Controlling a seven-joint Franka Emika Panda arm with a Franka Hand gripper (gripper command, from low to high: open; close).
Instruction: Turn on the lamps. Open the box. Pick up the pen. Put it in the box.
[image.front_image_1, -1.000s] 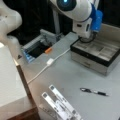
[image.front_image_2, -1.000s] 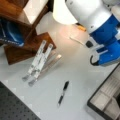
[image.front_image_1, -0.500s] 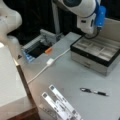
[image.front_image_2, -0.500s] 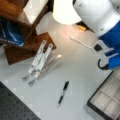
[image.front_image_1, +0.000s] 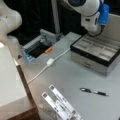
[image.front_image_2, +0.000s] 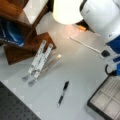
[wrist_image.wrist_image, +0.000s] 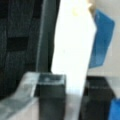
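Gripper: black two-fingered gripper (wrist_image.wrist_image: 75, 100), fingers nearly closed in the wrist view, the raised case lid's edge clamped between them; hangs from the white arm over the back of the open case in a front view, well apart from the pen.
Table: pale grey flat tabletop (image.front_image_1: 65, 75), bearing everything, with bare surface between case and pen.
Box: large flat rectangular case with silver-grey metal sides and black rim (image.front_image_1: 96, 56), lid raised behind it, pale beige grooved lining exposed; judged already opened so as to receive the pen.
Lamp: round white glowing lampshade (image.front_image_2: 67, 11) at a front view's top, casting a warm patch on the table; judged switched on.
Stand: white slatted folding rack (image.front_image_2: 37, 62), propped at an angle near the wooden shelf, clear of the work.
Cable: thin white cable with a small block (image.front_image_1: 50, 62), running across the table beside the case, touching neither case nor pen.
Pen: slim black pen with silvery middle (image.front_image_1: 93, 91), also seen (image.front_image_2: 63, 93), lying flat on the table in front of the case, not yet picked up.
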